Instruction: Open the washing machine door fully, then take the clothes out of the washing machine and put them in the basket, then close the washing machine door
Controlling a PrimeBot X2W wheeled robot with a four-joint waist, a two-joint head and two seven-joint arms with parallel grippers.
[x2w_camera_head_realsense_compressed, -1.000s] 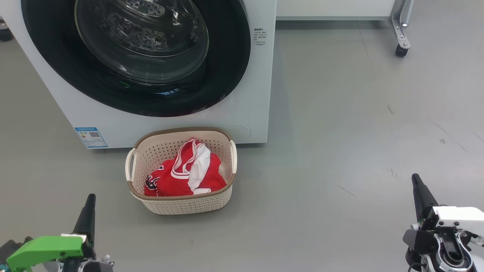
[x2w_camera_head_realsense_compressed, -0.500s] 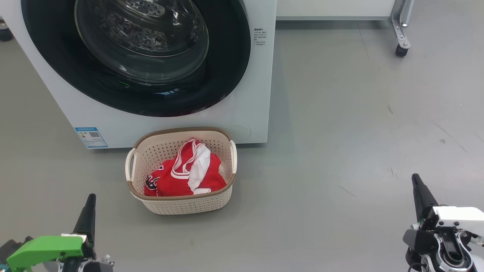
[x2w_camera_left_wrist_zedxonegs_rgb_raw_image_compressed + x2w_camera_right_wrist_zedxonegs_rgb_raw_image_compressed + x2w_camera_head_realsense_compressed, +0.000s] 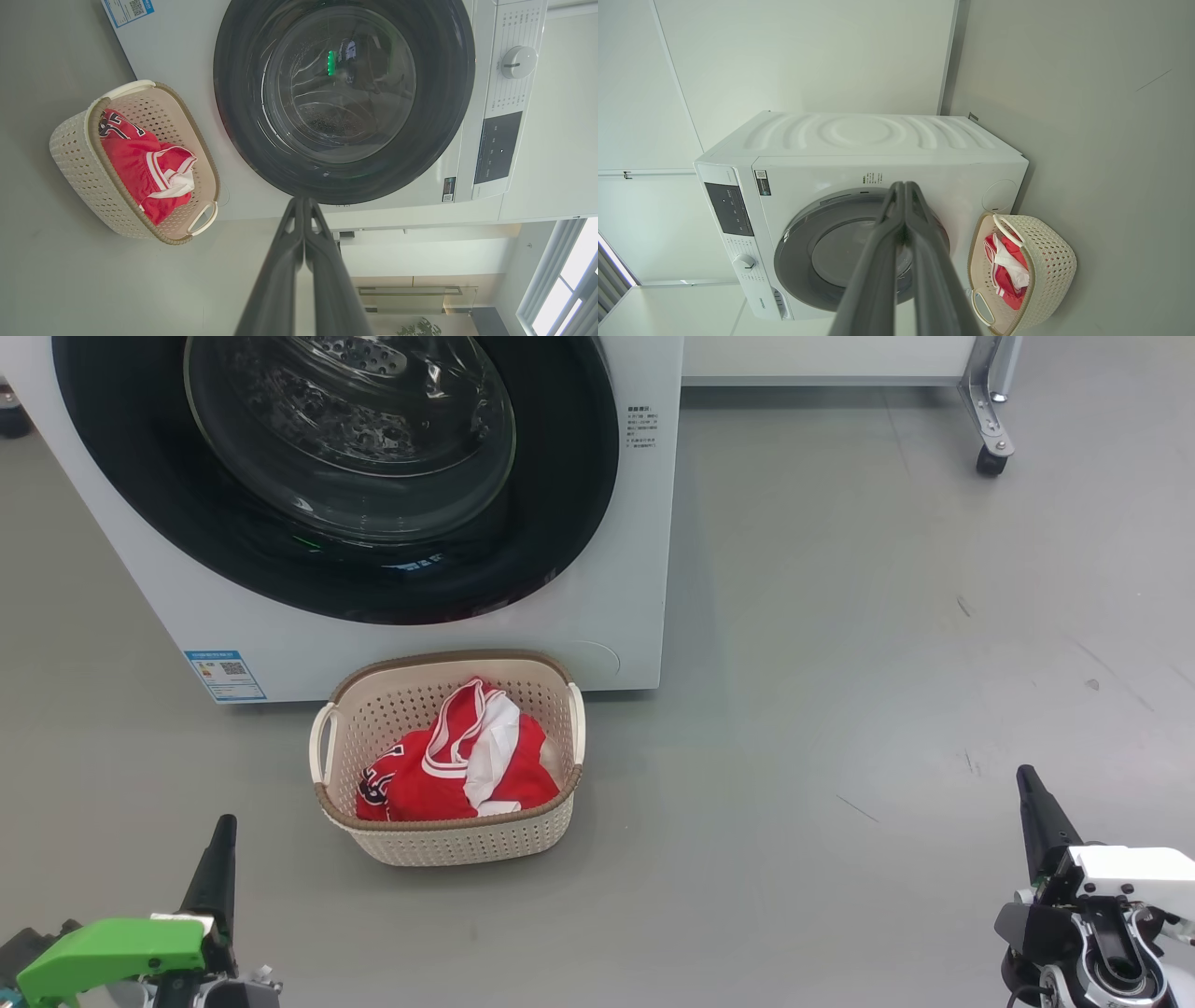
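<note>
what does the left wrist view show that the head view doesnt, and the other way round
The left wrist view adds the dial and dark control panel of the washing machine, and a window. The head view adds the right gripper, shut, and a caster wheel on the floor. Both show the closed washing machine door, the basket with the clothes in it, the blue label and the shut left gripper.

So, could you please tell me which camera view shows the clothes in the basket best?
The head view: it looks down into the basket, so the red clothes lie unhidden. The left wrist view shows them sideways but clearly, with dark lettering. The right wrist view shows them small, partly behind the basket's rim.
</note>
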